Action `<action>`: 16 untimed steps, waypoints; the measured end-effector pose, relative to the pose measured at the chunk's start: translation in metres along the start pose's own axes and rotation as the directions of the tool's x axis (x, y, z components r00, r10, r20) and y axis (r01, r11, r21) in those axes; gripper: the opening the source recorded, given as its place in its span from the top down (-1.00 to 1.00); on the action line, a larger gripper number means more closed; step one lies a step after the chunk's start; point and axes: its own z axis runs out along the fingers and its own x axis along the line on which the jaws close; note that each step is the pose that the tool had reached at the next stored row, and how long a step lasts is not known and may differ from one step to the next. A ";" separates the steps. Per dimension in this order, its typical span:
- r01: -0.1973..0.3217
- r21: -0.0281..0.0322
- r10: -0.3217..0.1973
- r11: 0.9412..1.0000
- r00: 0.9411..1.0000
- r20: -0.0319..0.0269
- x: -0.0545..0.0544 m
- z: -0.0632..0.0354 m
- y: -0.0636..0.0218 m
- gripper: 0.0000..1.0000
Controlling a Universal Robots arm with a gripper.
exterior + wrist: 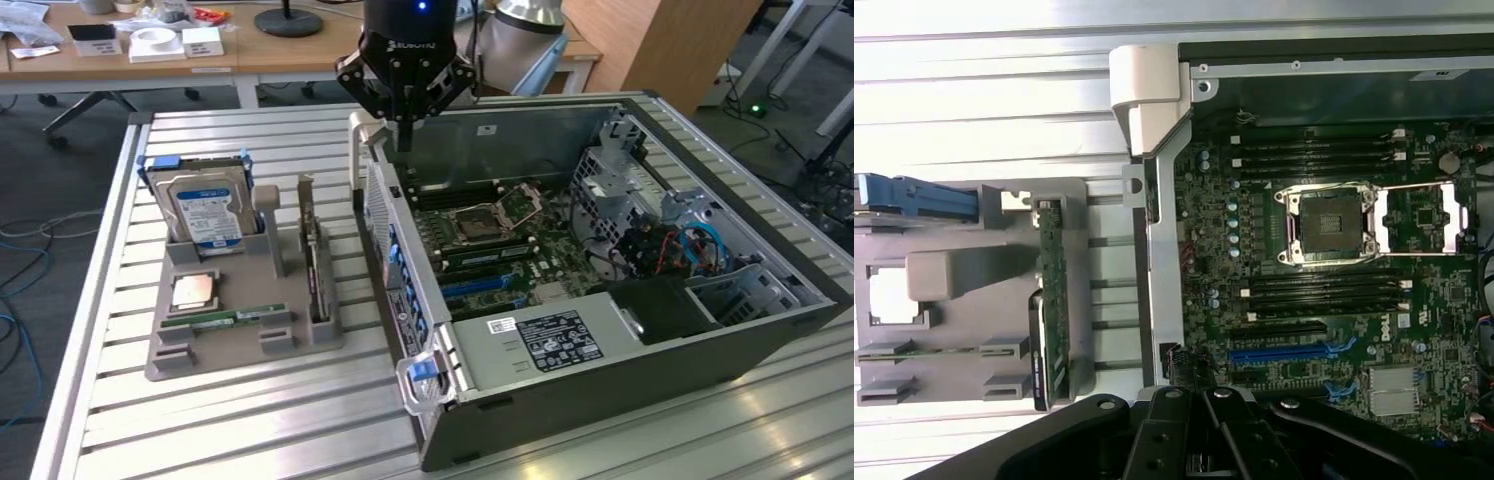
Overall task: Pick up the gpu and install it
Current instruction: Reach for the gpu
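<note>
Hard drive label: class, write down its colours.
The label is blue and white, shown best in the exterior view.

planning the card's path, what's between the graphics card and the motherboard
The computer case's side wall stands between the graphics card in its holder and the motherboard; the exterior view shows it.

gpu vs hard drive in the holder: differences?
The hard drive is a thick silver block with a blue label; the gpu is a thin dark card. The hard drive carries blue rails; the gpu has none. The hard drive sits at the far end of the holder; the gpu runs along its edge beside the case. Both stand upright in it.
</note>
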 end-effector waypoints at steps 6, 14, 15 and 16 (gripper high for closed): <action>0.000 0.000 0.000 1.000 1.000 0.000 0.008 -0.0002 -0.0006 0.79; 0.000 0.000 0.000 1.000 1.000 0.000 0.019 -0.0005 -0.0014 0.79; 0.000 0.000 0.000 1.000 1.000 0.000 0.021 -0.0005 -0.0015 0.79; 0.000 0.000 0.000 1.000 1.000 0.000 0.022 -0.0005 -0.0017 0.79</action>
